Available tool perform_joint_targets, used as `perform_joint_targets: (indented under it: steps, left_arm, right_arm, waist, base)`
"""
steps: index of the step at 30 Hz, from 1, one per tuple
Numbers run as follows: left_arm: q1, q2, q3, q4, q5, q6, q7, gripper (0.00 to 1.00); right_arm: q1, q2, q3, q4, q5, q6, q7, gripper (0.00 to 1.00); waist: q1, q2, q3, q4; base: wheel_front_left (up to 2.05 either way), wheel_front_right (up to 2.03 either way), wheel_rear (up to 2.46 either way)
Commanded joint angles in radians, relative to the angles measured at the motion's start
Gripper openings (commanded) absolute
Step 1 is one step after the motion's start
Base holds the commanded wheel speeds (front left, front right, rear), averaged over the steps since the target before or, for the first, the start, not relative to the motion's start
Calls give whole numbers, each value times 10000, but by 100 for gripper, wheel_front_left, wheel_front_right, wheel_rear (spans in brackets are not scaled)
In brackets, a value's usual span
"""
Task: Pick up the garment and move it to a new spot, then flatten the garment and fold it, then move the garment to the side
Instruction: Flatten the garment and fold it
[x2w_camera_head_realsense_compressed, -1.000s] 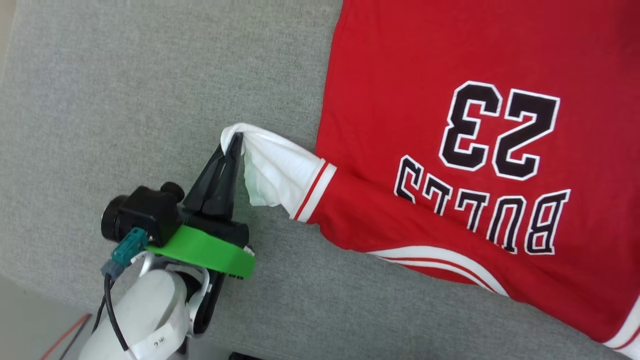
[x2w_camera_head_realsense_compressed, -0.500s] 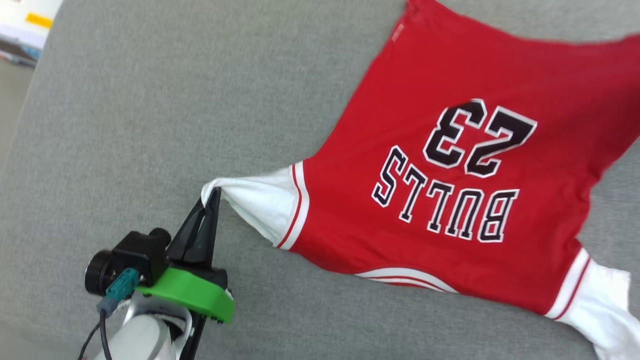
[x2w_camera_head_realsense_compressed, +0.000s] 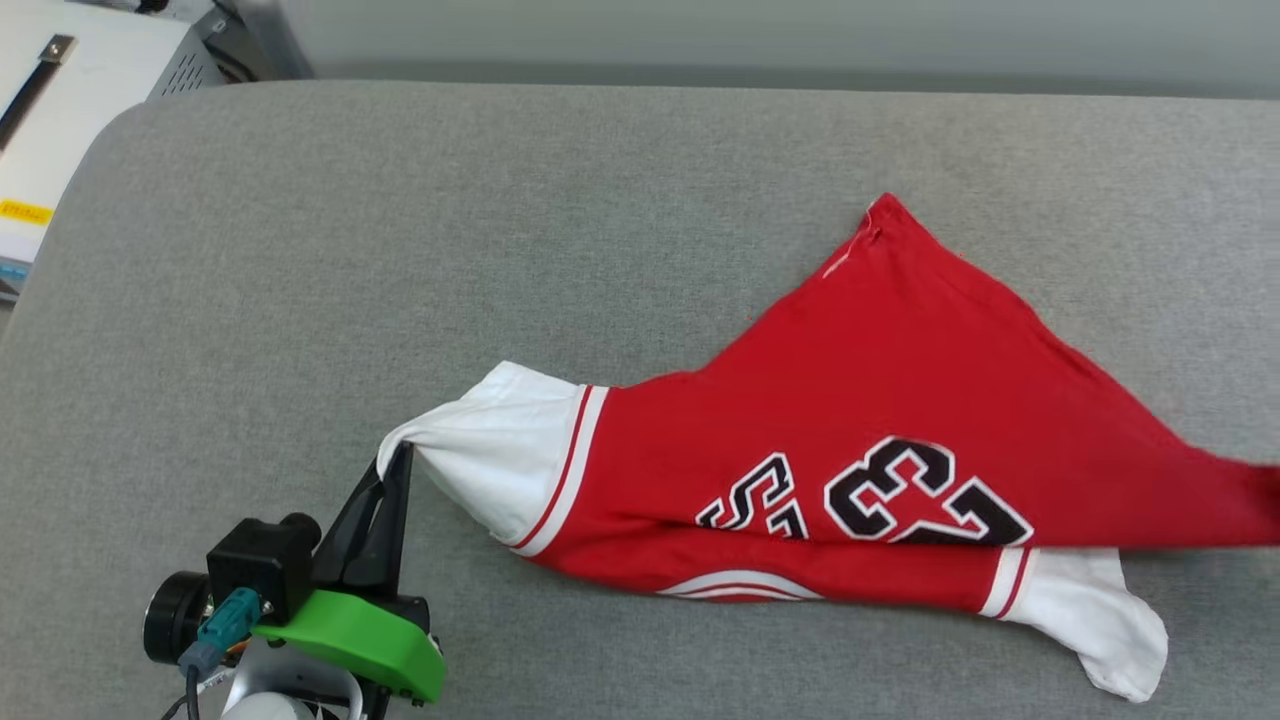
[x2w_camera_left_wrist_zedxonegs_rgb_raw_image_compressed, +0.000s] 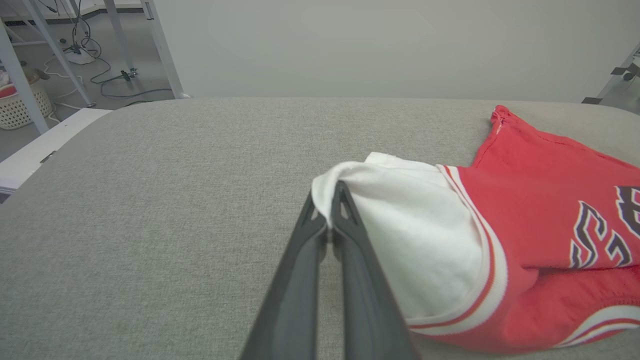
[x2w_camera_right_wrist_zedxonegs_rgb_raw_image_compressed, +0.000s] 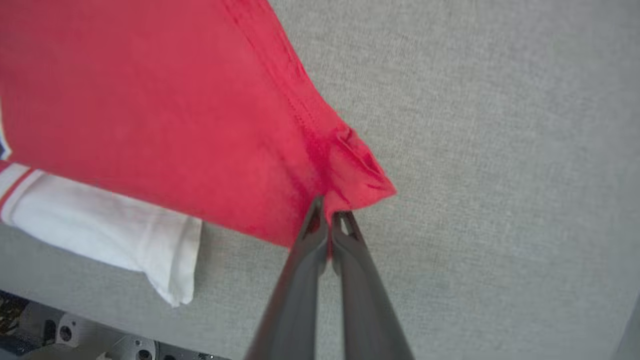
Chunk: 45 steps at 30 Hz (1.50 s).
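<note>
A red jersey T-shirt, the garment (x2w_camera_head_realsense_compressed: 880, 420), lies on the right half of a wide grey fabric-covered surface (x2w_camera_head_realsense_compressed: 400, 230), with a red fold partly covering its black number print. The left gripper (x2w_camera_left_wrist_zedxonegs_rgb_raw_image_compressed: 327, 197) is clenched on the edge of a white sleeve (x2w_camera_head_realsense_compressed: 500, 460), and the right gripper (x2w_camera_right_wrist_zedxonegs_rgb_raw_image_compressed: 330, 210) is clenched on a red hem corner lifted above the surface. Beyond stand a plain pale wall (x2w_camera_left_wrist_zedxonegs_rgb_raw_image_compressed: 350, 45), metal frame legs (x2w_camera_left_wrist_zedxonegs_rgb_raw_image_compressed: 162, 50), floor cables (x2w_camera_left_wrist_zedxonegs_rgb_raw_image_compressed: 120, 85) and what may be a white basket (x2w_camera_left_wrist_zedxonegs_rgb_raw_image_compressed: 20, 107).
</note>
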Motion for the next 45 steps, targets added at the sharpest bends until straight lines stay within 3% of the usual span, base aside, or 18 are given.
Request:
perform_joint_targets:
  steps: [1, 9, 13, 15, 16, 24, 30, 35, 41, 45]
  left_arm:
    - [160, 87, 43, -69, 1, 68, 33, 0]
    - [217, 195, 39, -237, 57, 218, 134, 0]
    - [222, 193, 48, -286, 57, 302, 164, 0]
    - [239, 190, 33, -294, 50, 328, 188, 0]
    - [249, 189, 18, -297, 46, 337, 206, 0]
    - [274, 168, -23, -460, 77, 456, 221, 0]
    - [32, 103, -122, -609, 190, 458, 225, 0]
    - [-315, -36, -192, -638, 266, 408, 176, 0]
    - [-836, -203, -378, -605, 406, 258, 173, 0]
    - [-1097, -263, -435, -552, 448, 156, 135, 0]
  right_arm:
    - [629, 240, -180, -180, 33, -7, -119, 0]
    - [3476, 1727, -610, -560, -334, -7, -29, 0]
    - [3633, 2220, -554, -506, -573, -7, 207, 0]
    - [3424, 2359, -820, -597, -669, -7, 106, 49]
    - [3325, 2368, -978, -696, -706, -7, 92, 100]
    - [2405, 2204, -2484, -2367, -1075, -7, -491, 100]
    - [757, 2004, -2625, -3285, -1599, -7, -641, 100]
    - [-1035, 1761, -1543, -3093, -1765, -7, 88, 100]
    - [-3690, 1749, 836, -1534, -1907, -7, 1303, 100]
    - [-5027, 2134, 2026, -87, -1967, -7, 1892, 100]
  waist:
    - [1, 0, -343, -309]
    - [1, 0, -251, -326]
    - [1, 0, -184, -383]
    - [1, 0, -222, -408]
    - [1, 0, -259, -408]
    - [1, 0, -320, -265]
    - [1, 0, 68, -24]
    - [1, 0, 447, 181]
    - [1, 0, 878, 468]
    - [1, 0, 1125, 641]
  base:
    - [0, 0, 0]
    - [0, 0, 0]
    - [0, 0, 0]
    - [0, 0, 0]
    - [0, 0, 0]
    - [0, 0, 0]
    - [0, 0, 0]
    - [0, 0, 0]
    - [0, 0, 0]
    - [0, 0, 0]
